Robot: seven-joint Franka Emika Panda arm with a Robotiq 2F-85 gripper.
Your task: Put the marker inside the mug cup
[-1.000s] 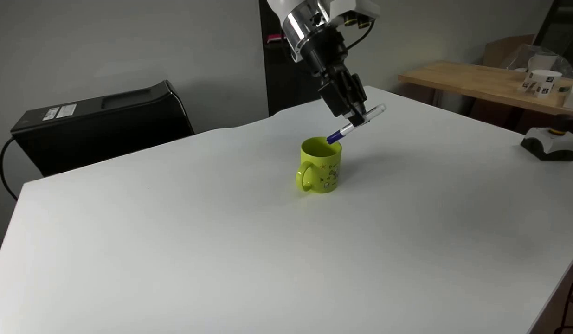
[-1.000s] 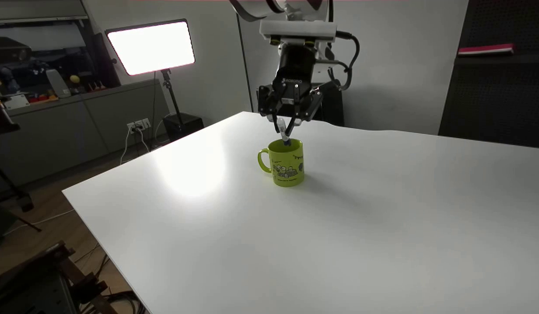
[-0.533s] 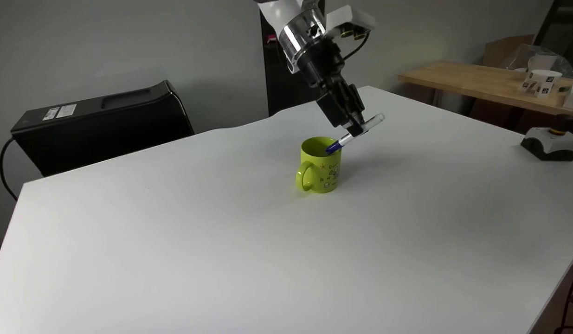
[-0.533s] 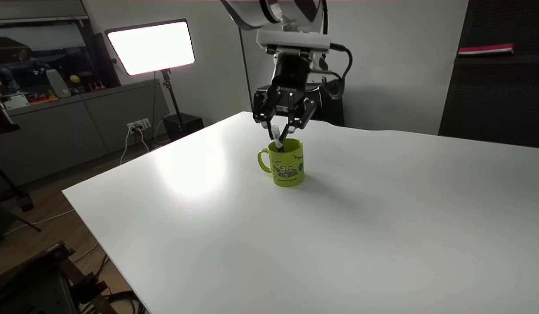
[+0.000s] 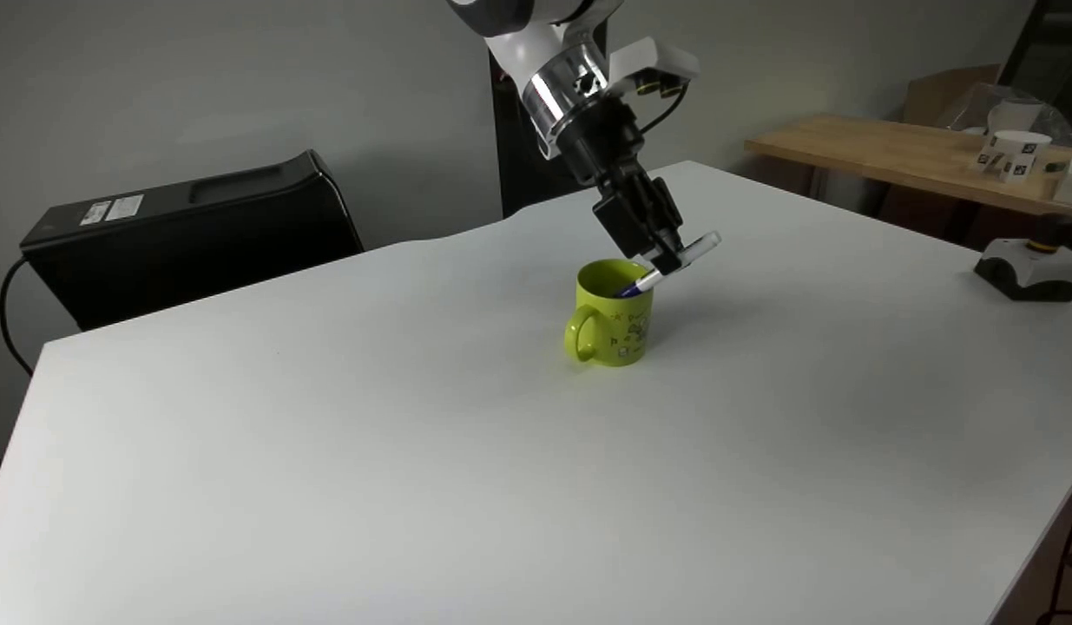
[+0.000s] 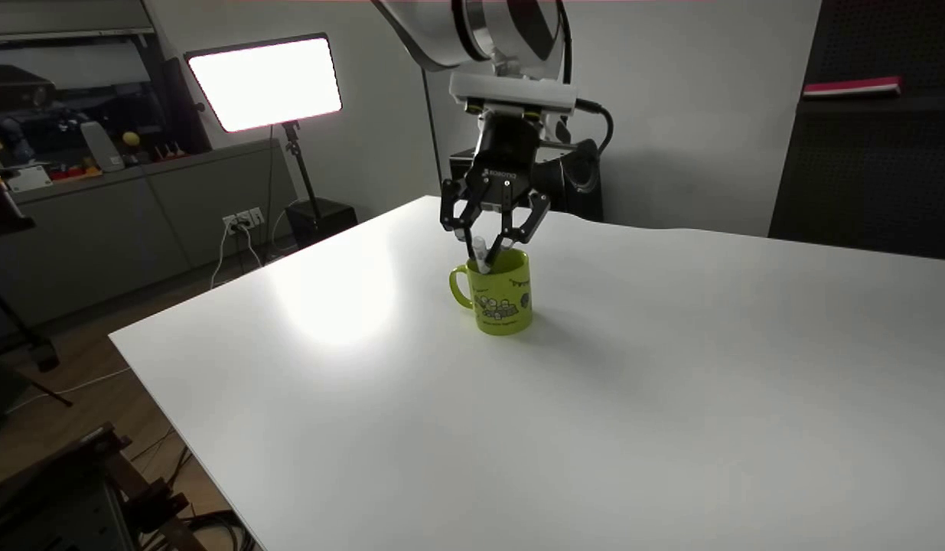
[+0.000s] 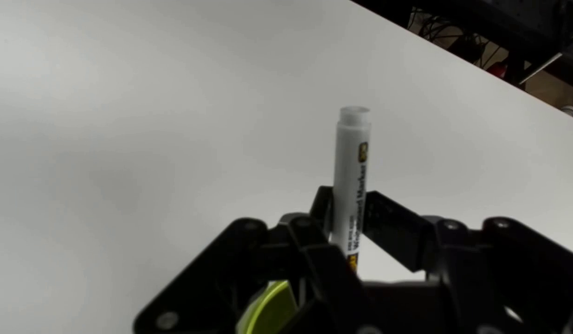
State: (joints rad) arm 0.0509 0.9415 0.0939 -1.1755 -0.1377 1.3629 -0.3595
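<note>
Gripper [image 7: 349, 204] and marker [image 7: 351, 157] were joined: the two pads pinched the barrel from either side, partway along its length. From that pinch the marker ran aslant rather than upright, its pale end jutting up and out past the fingertips, its blue end sloping down below them. The mug cup [image 5: 618, 334] stood upright on the table [image 5: 353, 451], lower than the fingertips and just beside them, toward the blue end's side. In an exterior view that blue end lay within the mouth, and the barrel crossed over the rim nearest the gripper; whether it touched there could not be told. The step in hand looked like the insertion, with the letting-go not yet done. The coming move turned, I judged, on that lean: the gripper seemed to need a shift toward the middle of the mouth, and a swing of the pale end toward vertical, before any parting of the pads. Let go at that slant, the marker might have tipped back outward over the rim
</note>
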